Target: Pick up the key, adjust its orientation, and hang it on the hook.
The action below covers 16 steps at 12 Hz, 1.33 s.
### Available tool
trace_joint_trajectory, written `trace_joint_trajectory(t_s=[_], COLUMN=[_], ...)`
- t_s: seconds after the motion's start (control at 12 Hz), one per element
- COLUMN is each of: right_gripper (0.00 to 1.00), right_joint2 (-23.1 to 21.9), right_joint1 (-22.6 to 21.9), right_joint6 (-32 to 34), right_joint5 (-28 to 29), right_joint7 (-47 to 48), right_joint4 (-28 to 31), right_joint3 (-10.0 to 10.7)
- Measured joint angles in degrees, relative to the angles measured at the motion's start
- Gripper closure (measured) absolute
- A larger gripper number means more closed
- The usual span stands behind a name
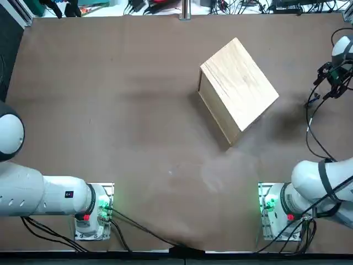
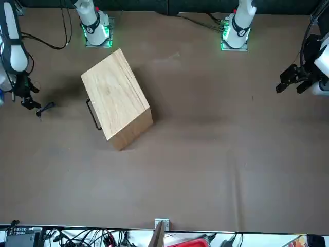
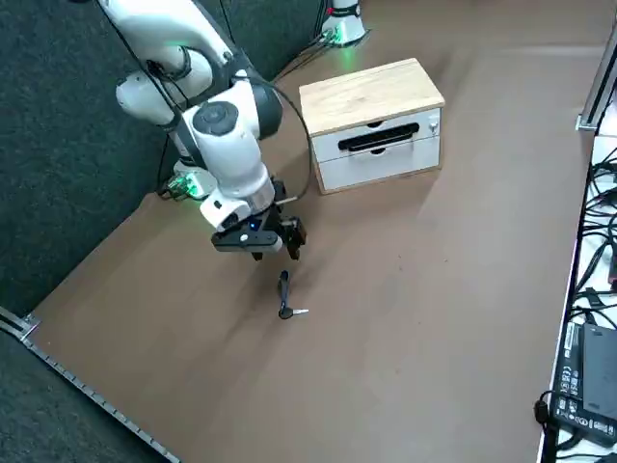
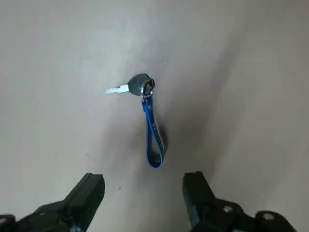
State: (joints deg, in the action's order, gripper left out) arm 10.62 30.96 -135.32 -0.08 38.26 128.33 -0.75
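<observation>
The key (image 4: pixel 140 87) has a black head, a silver blade and a blue strap loop (image 4: pixel 153 140), and it lies flat on the brown table. It also shows in the right side view as the key (image 3: pixel 285 294) and in the front view as the key (image 2: pixel 43 108). My right gripper (image 4: pixel 145 186) hovers just above it, open, with nothing between its fingers. The same gripper (image 3: pixel 265 246) hangs over the strap end near the table's right edge. A small hook-like piece (image 3: pixel 436 123) sits on the front face of the wooden box (image 3: pixel 371 96).
The wooden box (image 1: pixel 238 88) stands turned at an angle in the table's far middle, with a black handle (image 3: pixel 376 138) on its drawer face. Cables and gear (image 3: pixel 588 367) lie beyond the table's far edge. Brown table surface (image 1: pixel 110 110) stretches to the left.
</observation>
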Motion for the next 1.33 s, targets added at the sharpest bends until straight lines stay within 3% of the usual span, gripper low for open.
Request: trace_joint_trajectory(t_s=[0.58, 0.83, 1.33], right_gripper=[0.01, 0.01, 0.01], right_joint2=[6.5, 7.1, 7.4], right_joint1=[0.1, 0.1, 0.1], right_joint6=[-7.1, -11.2, -12.7], right_joint5=[0.0, 0.0, 0.0], right_joint7=[0.0, 0.0, -1.6], right_joint4=[1.3, 3.9, 5.0], right_joint3=[0.0, 0.0, -0.1])
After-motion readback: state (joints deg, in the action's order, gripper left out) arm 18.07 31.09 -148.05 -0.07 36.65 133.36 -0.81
